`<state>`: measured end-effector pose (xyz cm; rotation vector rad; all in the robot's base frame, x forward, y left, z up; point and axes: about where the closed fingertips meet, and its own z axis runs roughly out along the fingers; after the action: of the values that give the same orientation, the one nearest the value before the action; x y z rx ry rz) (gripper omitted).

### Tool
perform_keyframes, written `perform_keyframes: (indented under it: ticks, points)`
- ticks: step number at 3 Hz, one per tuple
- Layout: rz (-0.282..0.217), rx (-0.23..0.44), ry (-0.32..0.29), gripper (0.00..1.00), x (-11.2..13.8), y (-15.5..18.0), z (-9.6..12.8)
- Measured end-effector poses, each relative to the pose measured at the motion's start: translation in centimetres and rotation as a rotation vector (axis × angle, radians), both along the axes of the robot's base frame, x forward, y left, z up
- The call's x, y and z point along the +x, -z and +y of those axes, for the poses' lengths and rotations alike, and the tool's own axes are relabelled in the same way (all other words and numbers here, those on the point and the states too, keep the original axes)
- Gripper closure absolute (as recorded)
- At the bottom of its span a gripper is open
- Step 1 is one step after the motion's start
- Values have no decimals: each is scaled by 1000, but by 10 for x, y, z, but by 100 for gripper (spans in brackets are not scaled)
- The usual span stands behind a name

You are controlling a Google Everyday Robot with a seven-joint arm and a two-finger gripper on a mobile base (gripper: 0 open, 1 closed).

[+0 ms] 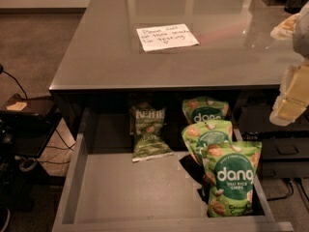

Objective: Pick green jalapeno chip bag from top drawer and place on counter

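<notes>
Starting at the left, the top drawer (116,187) stands pulled out below the counter (91,57), and the left half of its grey floor carries nothing. Near the middle, towards the back, the green jalapeno chip bag (149,132) stands leaning slightly, its base on the drawer floor and its top just under the counter's front edge. It is untouched, so the pick has not begun. Above it on the counter lies a handwritten note (166,36). To the right of the jalapeno bag, apart from it by a narrow strip of floor, three brighter green dang bags (231,179) stand in a row from back to front along the drawer's right side.

Furthest right, the gripper (292,96) hangs at the picture's edge, beside the counter's right end and well apart from the bag. Whether it is open or closed I cannot tell.

By my judgement only the opening of the drawer is done. Reaching in, grasping the bag, lifting it clear of the front edge and setting it on the counter all remain.
</notes>
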<state>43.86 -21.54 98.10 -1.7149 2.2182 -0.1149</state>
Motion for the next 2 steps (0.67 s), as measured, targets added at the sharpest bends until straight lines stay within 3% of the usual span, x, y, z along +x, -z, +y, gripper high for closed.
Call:
perform_keyframes:
  ticks: [2]
  points:
    - [-2,18,3,0,-2,6,5]
